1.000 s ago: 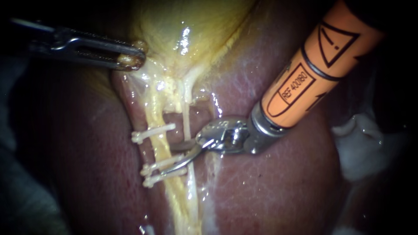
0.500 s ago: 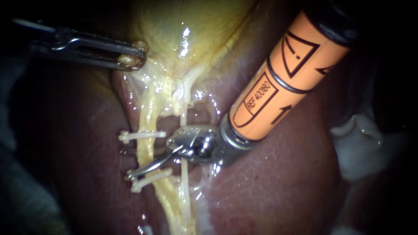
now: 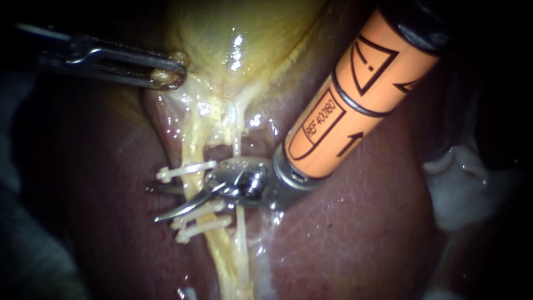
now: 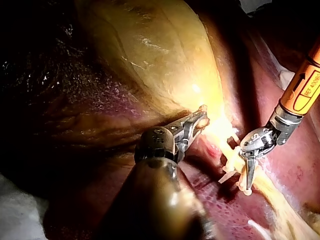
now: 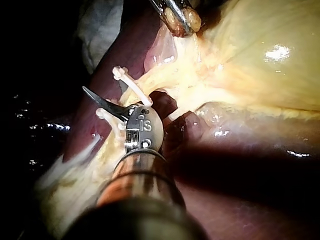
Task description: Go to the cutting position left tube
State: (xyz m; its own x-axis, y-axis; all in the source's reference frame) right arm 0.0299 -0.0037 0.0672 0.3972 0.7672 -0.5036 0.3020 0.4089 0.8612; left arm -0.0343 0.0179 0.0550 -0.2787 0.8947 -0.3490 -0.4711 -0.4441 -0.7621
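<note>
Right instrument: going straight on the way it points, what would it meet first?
Likely the left tube, seemingly between the right instrument's open jaws; past the tips, liver. Depth unclear.

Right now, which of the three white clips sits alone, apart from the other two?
The clip nearest the gallbladder: the right instrument's open blades cross the tube between it and the pair.

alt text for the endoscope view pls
Open blades of the right instrument straddle the left tube between white clips. The left instrument grips the gallbladder edge above, with dark red liver all around.
</note>
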